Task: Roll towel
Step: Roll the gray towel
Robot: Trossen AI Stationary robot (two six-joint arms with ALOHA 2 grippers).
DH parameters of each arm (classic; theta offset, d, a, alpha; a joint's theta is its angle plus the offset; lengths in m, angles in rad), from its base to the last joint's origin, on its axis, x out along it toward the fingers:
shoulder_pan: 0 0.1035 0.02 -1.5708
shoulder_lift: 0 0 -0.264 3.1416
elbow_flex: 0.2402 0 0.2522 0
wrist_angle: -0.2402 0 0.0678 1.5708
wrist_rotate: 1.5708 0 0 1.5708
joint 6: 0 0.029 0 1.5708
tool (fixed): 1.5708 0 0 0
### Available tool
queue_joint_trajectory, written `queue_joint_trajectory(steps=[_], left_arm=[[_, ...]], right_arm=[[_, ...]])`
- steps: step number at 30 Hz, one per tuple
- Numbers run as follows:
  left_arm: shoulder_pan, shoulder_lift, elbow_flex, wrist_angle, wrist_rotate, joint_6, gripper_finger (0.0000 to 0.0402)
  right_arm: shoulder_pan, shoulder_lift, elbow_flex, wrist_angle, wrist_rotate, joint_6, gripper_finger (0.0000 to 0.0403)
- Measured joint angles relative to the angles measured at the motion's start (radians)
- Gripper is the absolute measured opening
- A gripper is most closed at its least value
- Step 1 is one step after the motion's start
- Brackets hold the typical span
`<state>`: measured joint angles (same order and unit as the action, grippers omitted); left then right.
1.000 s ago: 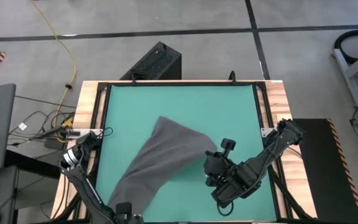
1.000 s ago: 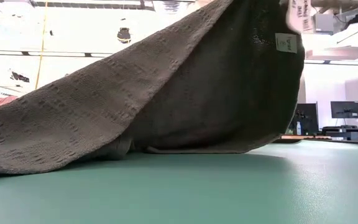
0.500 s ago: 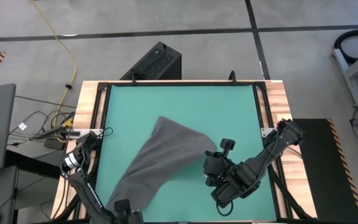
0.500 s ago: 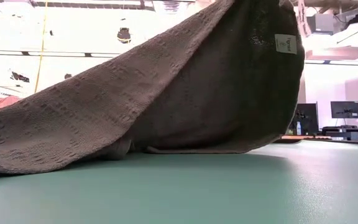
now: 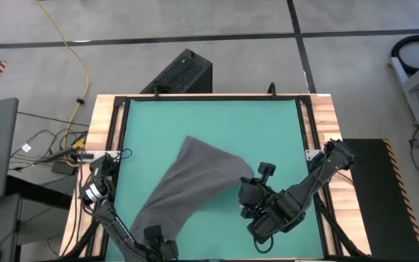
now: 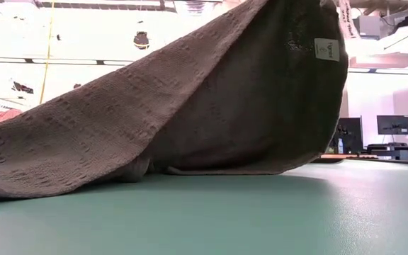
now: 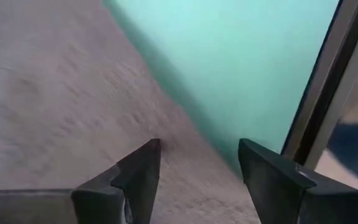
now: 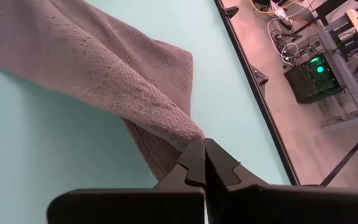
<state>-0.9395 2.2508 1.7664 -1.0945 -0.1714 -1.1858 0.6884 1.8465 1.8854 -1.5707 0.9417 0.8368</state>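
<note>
The dark grey towel (image 5: 184, 185) lies slantwise on the green table, its right corner raised like a tent. Its small white tag (image 6: 326, 48) shows near the raised corner. My right gripper (image 5: 249, 183) is shut on that corner, as the right wrist view (image 8: 202, 146) also shows. My left gripper (image 5: 158, 241) is at the table's near edge, open over the towel's near left end (image 7: 73, 106). I cannot tell whether it touches the cloth. My right gripper pinches the towel's right corner (image 8: 188, 129) between its two fingertips, coming slantwise from the table's near right. The corner is lifted clear of the table. The cloth slopes down from it in a ridge, and its left part (image 6: 20, 170) lies on the table.
Bare green mat (image 5: 209, 120) lies beyond the towel and to its right (image 6: 331, 212). A black frame and wooden rails (image 5: 318, 124) border the table. A black box (image 5: 180, 73) stands on the floor behind the far edge.
My left arm has shifted a little toward the table's right along the near edge, over the towel's near end. My right gripper and the raised corner have kept still.
</note>
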Motion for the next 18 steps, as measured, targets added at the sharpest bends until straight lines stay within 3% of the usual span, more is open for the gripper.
queue_joint_trajectory(steps=[10,18], left_arm=[[0.001,0.006,0.003,-0.175,-0.020,-0.157,0.0195],[0.003,0.009,0.003,-0.184,-0.017,-0.133,0.0087]], right_arm=[[0.006,0.000,0.000,0.001,0.000,0.001,0.0010],[0.016,0.000,0.000,0.001,-0.006,0.007,0.0010]])
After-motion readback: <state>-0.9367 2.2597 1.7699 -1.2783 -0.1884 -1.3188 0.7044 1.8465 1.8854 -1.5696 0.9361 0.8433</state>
